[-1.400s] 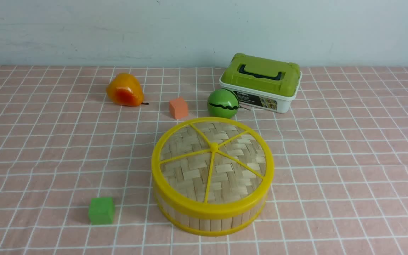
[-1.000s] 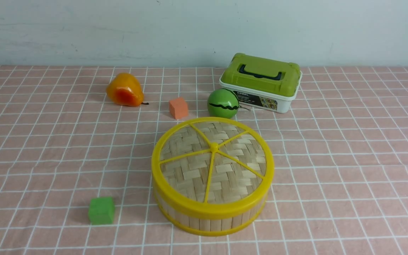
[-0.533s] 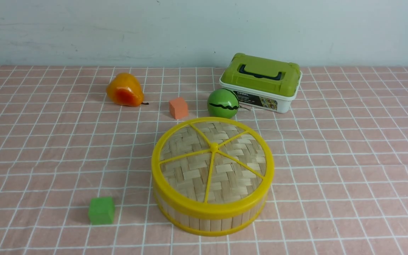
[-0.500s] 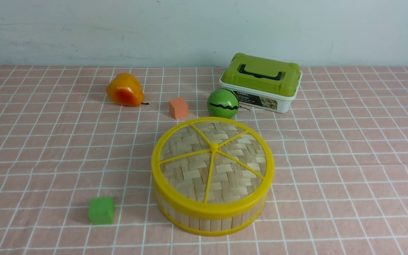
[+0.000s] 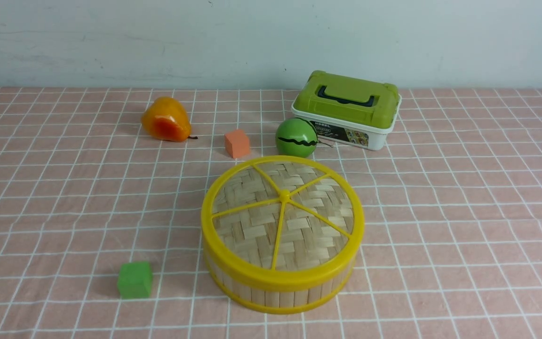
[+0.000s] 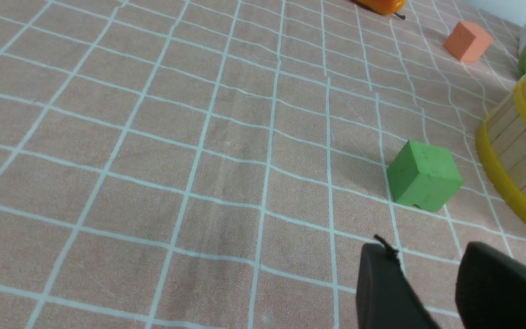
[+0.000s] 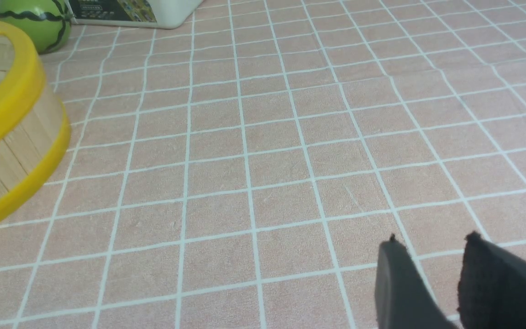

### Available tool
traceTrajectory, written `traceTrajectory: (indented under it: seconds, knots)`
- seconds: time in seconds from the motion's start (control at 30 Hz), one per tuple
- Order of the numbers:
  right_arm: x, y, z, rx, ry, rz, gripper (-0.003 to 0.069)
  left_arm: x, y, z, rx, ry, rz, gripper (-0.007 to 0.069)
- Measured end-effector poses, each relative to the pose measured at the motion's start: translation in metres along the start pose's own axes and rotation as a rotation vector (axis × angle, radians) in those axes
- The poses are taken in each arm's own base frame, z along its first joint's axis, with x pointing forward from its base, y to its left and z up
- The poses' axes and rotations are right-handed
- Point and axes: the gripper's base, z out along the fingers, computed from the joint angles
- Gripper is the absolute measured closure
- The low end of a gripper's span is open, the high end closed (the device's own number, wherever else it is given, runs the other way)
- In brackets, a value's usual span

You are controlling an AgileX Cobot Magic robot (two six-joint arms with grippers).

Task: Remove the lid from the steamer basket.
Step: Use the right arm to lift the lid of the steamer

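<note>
There is one lid (image 5: 294, 233), a round disc of woven bamboo with a yellow rim, five yellow spokes and one centre knob (image 5: 284, 196), and it lies flat on top of the one steamer basket (image 5: 286, 298), covering it. The basket stands upright on the table (image 5: 464, 197), whose cover is pink with pale grid lines. Just behind it are one green ball with dark stripes (image 5: 296, 137) and one orange cube (image 5: 237, 143); behind the ball is one white box with a green lid (image 5: 346, 110). One green cube (image 5: 135, 280) sits apart from the basket, on its left side, and one orange pear-shaped fruit (image 5: 166, 119) lies farther back on the left. Two grippers show, one in each wrist view. The left gripper (image 6: 425, 244) has its jaws parted by a modest gap, with nothing between the tips. The right gripper (image 7: 433, 237) is likewise parted modestly, holding nothing. Both point out over the table, apart from the basket; neither arm's pose can be told beyond that, since the front view shows neither.
</note>
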Motion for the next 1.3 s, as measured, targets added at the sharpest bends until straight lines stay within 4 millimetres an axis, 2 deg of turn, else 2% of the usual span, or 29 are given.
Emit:
traceTrajectory:
  seconds: [0.07, 0.13, 0.17, 0.27, 0.37, 0.47, 0.53, 0.77, 0.83, 0.93, 1.0, 1.07, 1.1, 1.13, 1.17, 1.3]
  knots:
    - [0.000, 0.000, 0.000, -0.002, 0.000, 0.005, 0.0472, 0.000, 0.000, 0.000, 0.000, 0.000, 0.000, 0.0386]
    - [0.000, 0.002, 0.000, -0.021, -0.002, 0.082, 0.0468, 0.000, 0.000, 0.000, 0.000, 0.000, 0.000, 0.0386]
    - [-0.001, 0.004, 0.000, -0.043, -0.002, 0.174, 0.0467, 0.000, 0.000, 0.000, 0.000, 0.000, 0.001, 0.0386]
    - [-0.001, 0.013, 0.000, -0.149, 0.026, 0.635, 0.0463, 0.000, 0.000, 0.000, 0.000, 0.000, 0.001, 0.0386]
    - [-0.002, 0.020, -0.001, -0.230, 0.077, 1.016, 0.0458, 0.000, 0.000, 0.000, 0.000, 0.000, 0.001, 0.0386]
    - [-0.003, 0.022, -0.002, -0.253, 0.086, 1.109, 0.0455, 0.000, 0.000, 0.000, 0.000, 0.000, 0.001, 0.0386]
    - [-0.004, 0.022, -0.002, -0.252, 0.077, 1.084, 0.0452, 0.000, 0.000, 0.000, 0.000, 0.000, 0.001, 0.0386]
    - [-0.002, 0.020, -0.001, -0.228, 0.045, 0.804, 0.0445, 0.000, 0.000, 0.000, 0.000, 0.000, 0.001, 0.0386]
    - [-0.008, 0.021, -0.004, -0.240, 0.020, 0.747, 0.0445, 0.000, 0.000, 0.000, 0.000, 0.000, 0.001, 0.0386]
    - [-0.038, 0.025, -0.016, -0.278, -0.076, 0.623, 0.0480, 0.000, 0.000, 0.000, 0.000, 0.000, 0.001, 0.0386]
    - [-0.070, 0.032, -0.026, -0.289, -0.115, 0.475, 0.0550, 0.000, 0.000, 0.000, -0.001, 0.000, 0.003, 0.0386]
    - [-0.104, 0.041, -0.032, -0.286, -0.080, 0.280, 0.0632, 0.000, 0.000, 0.000, -0.001, -0.002, 0.003, 0.0386]
    - [-0.110, 0.042, -0.032, -0.285, -0.063, 0.227, 0.0648, 0.000, 0.000, 0.000, -0.001, -0.002, 0.003, 0.0386]
    - [-0.135, 0.051, -0.030, -0.293, 0.029, 0.069, 0.0670, 0.000, 0.000, 0.000, 0.000, -0.003, 0.003, 0.0386]
    - [-0.148, 0.056, -0.026, -0.307, 0.101, -0.021, 0.0677, 0.000, 0.000, 0.000, 0.000, -0.003, 0.003, 0.0386]
    - [-0.191, 0.072, -0.001, -0.403, 0.377, -0.271, 0.0680, 0.000, 0.000, 0.000, 0.000, -0.003, 0.003, 0.0386]
